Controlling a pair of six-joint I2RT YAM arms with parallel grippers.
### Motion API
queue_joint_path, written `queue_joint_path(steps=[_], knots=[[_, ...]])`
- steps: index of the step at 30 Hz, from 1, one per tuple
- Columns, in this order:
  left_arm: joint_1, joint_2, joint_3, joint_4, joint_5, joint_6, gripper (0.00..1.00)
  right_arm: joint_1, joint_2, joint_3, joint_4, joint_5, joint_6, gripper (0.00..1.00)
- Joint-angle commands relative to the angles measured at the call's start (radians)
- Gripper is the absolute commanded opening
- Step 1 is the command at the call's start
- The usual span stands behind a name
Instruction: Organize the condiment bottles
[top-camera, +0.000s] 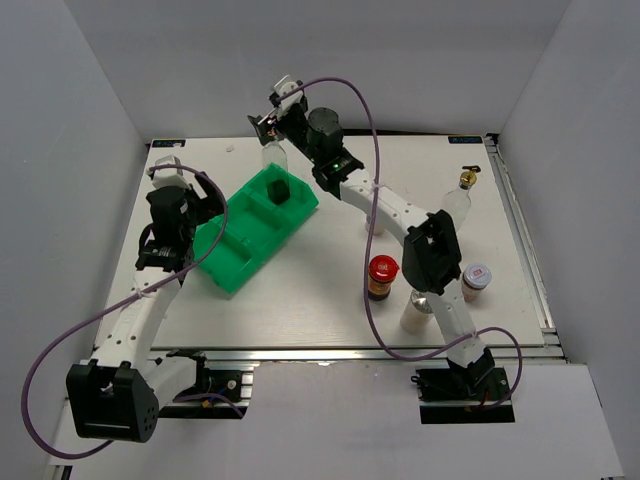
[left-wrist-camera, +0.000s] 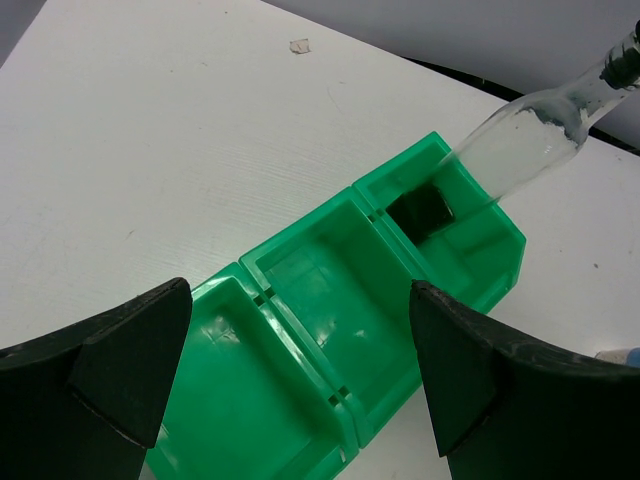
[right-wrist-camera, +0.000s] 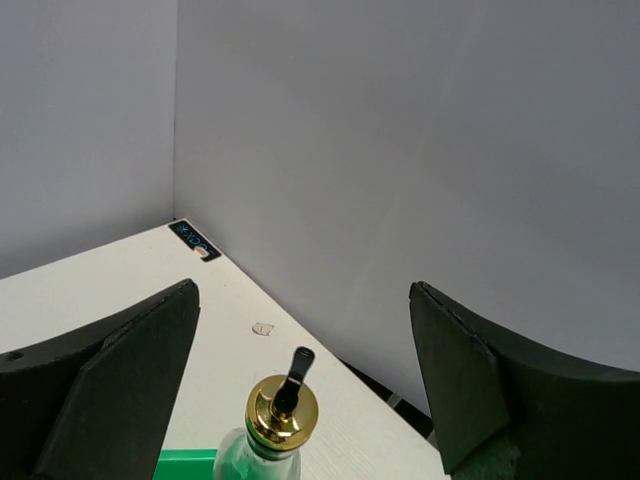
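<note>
The clear glass bottle (top-camera: 273, 157) with the gold pourer (right-wrist-camera: 283, 407) stands upright at the far end of the green compartmented tray (top-camera: 238, 255). In the left wrist view its base seems to sit in that end compartment, next to a dark patch (left-wrist-camera: 421, 211) that cannot be identified. The right gripper (right-wrist-camera: 302, 300) hangs directly above the pourer, its fingers spread wide to either side and touching neither the pourer nor the glass. The left gripper (left-wrist-camera: 300, 290) hovers over the tray's near compartments with its fingers also well apart and nothing between them. The other containers are all well to the right of the tray. A second glass bottle (top-camera: 459, 197) with a gold pourer stands farthest from it, near the table's right edge. A red-lidded dark jar (top-camera: 382, 277) is the closest of the group to the tray after a pale container partly hidden under the right arm. A white-lidded small jar (top-camera: 476, 280) stands to the right of the red-lidded one. A silver-capped shaker (top-camera: 417, 311) sits between those two jars and nearer the arm bases, partly hidden under the right arm. Everything rests on the white table (top-camera: 300, 310).
</note>
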Motion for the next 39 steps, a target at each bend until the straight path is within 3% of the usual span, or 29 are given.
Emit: queue_joint_path(steps=[1,5,7,10,13,15,17,20,31,39], knots=[[0.002,-0.034,0.000,-0.011,-0.022,0.006,0.98,0.001,-0.178,0.013,-0.018,0.054,-0.021,0.89],[0.002,-0.045,-0.001,-0.017,-0.042,0.005,0.98,0.001,-0.325,-0.027,-0.175,0.176,0.026,0.89],[0.002,-0.051,-0.001,-0.021,-0.048,0.003,0.98,0.001,-0.432,-0.077,-0.285,0.315,0.026,0.89],[0.002,-0.059,-0.004,-0.017,-0.053,-0.001,0.98,-0.009,-0.583,-0.206,-0.421,0.518,0.044,0.89],[0.002,-0.053,-0.003,-0.015,-0.042,-0.004,0.98,-0.061,-0.734,-0.334,-0.640,0.609,0.144,0.89],[0.002,-0.047,-0.001,-0.012,-0.039,-0.007,0.98,-0.165,-0.839,-0.415,-0.769,0.550,0.237,0.89],[0.002,-0.038,-0.003,-0.009,-0.033,-0.009,0.98,-0.295,-0.904,-0.472,-0.812,0.510,0.300,0.89],[0.002,-0.022,0.000,-0.002,-0.015,-0.012,0.98,-0.389,-0.996,-0.558,-0.867,0.497,0.327,0.89],[0.002,0.008,0.002,0.005,-0.004,-0.014,0.98,-0.486,-1.065,-0.743,-0.973,0.539,0.348,0.89],[0.002,0.012,0.002,0.005,-0.002,-0.014,0.98,-0.531,-1.056,-0.864,-0.883,0.470,0.331,0.89]])
